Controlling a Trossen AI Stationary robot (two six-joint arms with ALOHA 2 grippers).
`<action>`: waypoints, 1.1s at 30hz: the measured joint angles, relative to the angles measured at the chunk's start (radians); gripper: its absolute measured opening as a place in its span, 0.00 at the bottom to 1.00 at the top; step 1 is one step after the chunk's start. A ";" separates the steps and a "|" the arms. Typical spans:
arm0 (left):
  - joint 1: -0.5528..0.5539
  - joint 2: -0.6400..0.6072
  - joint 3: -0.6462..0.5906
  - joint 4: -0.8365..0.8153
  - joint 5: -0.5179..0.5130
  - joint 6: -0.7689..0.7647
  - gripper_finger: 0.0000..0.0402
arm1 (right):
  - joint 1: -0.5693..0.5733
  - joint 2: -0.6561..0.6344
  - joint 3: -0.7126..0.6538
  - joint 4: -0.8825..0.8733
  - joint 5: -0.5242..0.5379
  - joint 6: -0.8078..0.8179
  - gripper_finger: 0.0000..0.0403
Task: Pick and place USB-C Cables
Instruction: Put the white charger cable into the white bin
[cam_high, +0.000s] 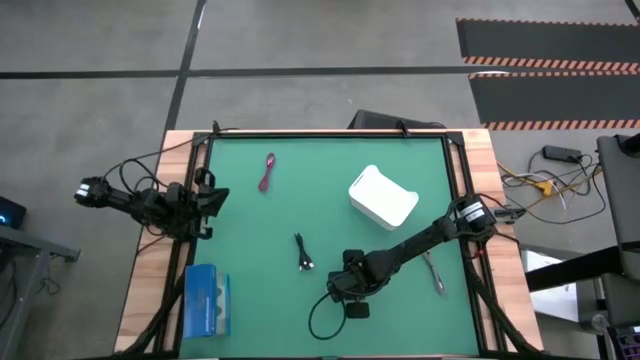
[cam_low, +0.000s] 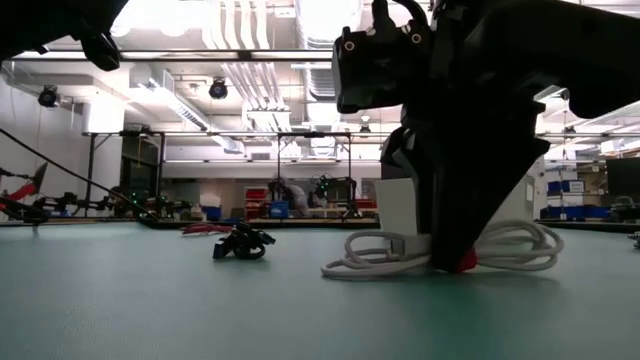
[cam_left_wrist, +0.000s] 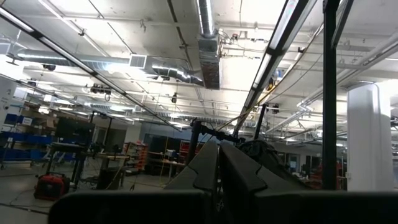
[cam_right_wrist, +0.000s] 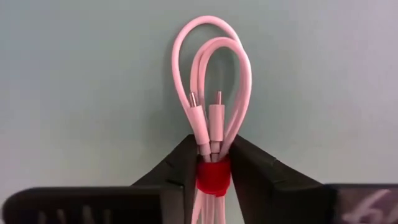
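Note:
The white USB-C cable (cam_right_wrist: 211, 81), bound by a red tie (cam_right_wrist: 213, 177), lies on the green mat with its loops spread to both sides of my right gripper (cam_low: 455, 262) in the low view. My right gripper (cam_right_wrist: 213, 163) is shut on it near the table's near edge (cam_high: 350, 292). The black cable (cam_high: 304, 252) lies on the mat left of that gripper. The magenta cable (cam_high: 267, 172) lies near the far left. The grey cable (cam_high: 436, 272) lies right of the right arm. My left gripper (cam_high: 212, 198), shut, hovers at the table's left edge. My right gripper pinches the white cable's bundled strands at the red tie (cam_right_wrist: 213, 180) between its two fingers (cam_right_wrist: 180, 165). The fingers come from above, pointing down, and lie across the bundle. The cable's loops (cam_low: 372, 262) lie slack on the mat on both sides.
A white box (cam_high: 382, 196) stands on the mat beyond the right arm. A flat blue box (cam_high: 207, 302) lies at the near left corner. Bare mat (cam_high: 300, 200) stretches between the magenta and black cables. Black wires trail from the left arm (cam_high: 130, 200).

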 joint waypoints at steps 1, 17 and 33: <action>0.000 0.000 0.000 0.000 0.000 0.000 0.00 | 0.000 0.000 0.000 0.000 0.000 0.000 0.17; 0.000 0.000 0.000 0.000 0.000 0.000 0.00 | -0.004 -0.001 0.001 0.000 0.000 0.000 0.12; 0.000 0.000 0.000 0.000 0.000 0.000 0.00 | -0.004 -0.021 0.019 -0.050 0.077 -0.010 0.12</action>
